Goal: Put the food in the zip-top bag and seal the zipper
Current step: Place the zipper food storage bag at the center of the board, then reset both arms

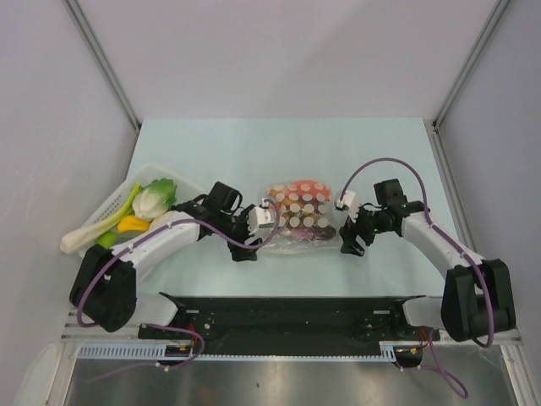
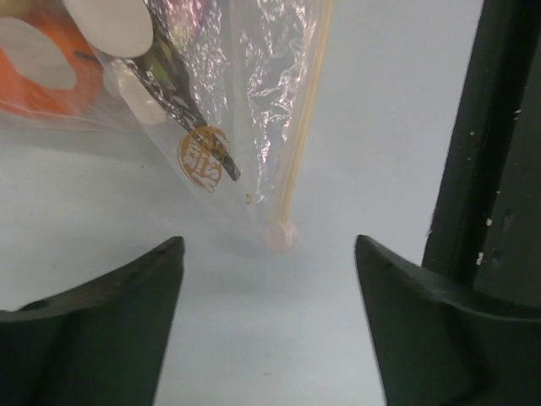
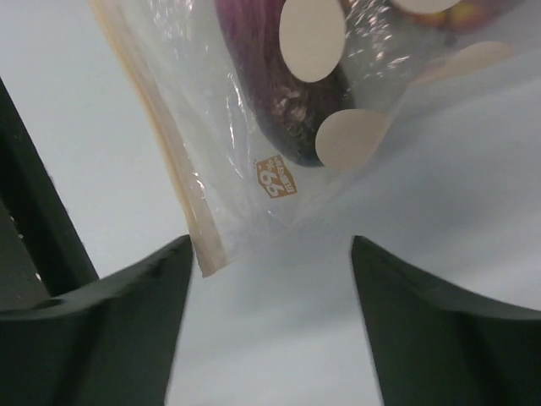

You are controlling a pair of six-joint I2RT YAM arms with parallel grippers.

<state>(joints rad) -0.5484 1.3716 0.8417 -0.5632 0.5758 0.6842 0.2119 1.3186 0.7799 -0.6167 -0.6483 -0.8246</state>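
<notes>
The zip-top bag (image 1: 297, 216), clear with white dots, lies in the middle of the table between my two grippers. The food is inside it: red and orange pieces (image 1: 292, 193) and a dark purple one (image 3: 279, 93). My left gripper (image 1: 245, 247) is open and empty at the bag's left near corner. In the left wrist view (image 2: 266, 249) the zipper (image 2: 300, 144) ends just ahead of the jaws. My right gripper (image 1: 353, 241) is open and empty at the right near corner (image 3: 270, 249). There the zipper (image 3: 161, 144) ends beside the left finger (image 3: 161, 279). I cannot tell whether the zipper is sealed.
A white tray (image 1: 112, 200) stands at the left and holds a green-white cabbage (image 1: 154, 200), a yellow piece (image 1: 131, 224) and a long pale vegetable (image 1: 84, 235). A black rail (image 1: 287, 311) runs along the near edge. Grey walls enclose the table.
</notes>
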